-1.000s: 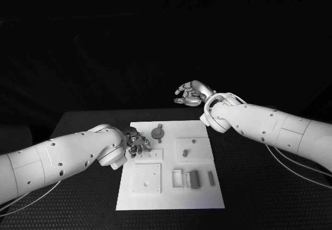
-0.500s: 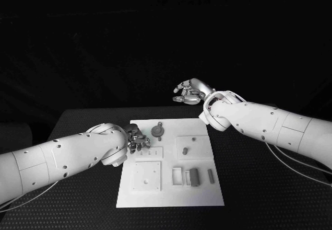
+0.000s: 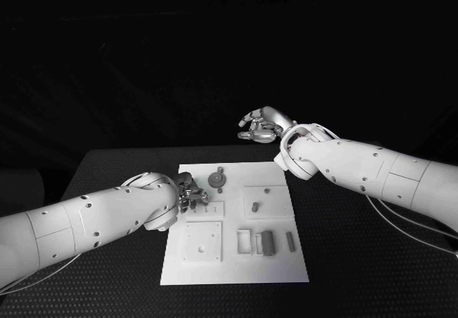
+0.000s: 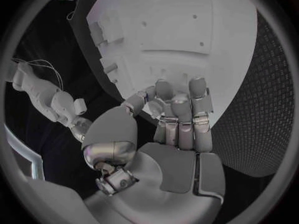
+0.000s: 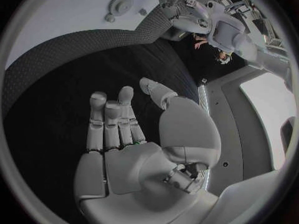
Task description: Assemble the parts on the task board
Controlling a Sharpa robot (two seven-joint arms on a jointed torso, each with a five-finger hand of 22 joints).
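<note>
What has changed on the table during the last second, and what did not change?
The left hand has sunk slightly toward the task board, near the round gear-like part; its fingers hang low over the board's left edge. It stayed almost closed. The right hand stayed raised beyond the board, holding nothing. The parts on the board lie as before.

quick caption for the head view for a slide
Left hand over the white task board's left edge near the round grey part; right hand raised beyond the board.
</note>
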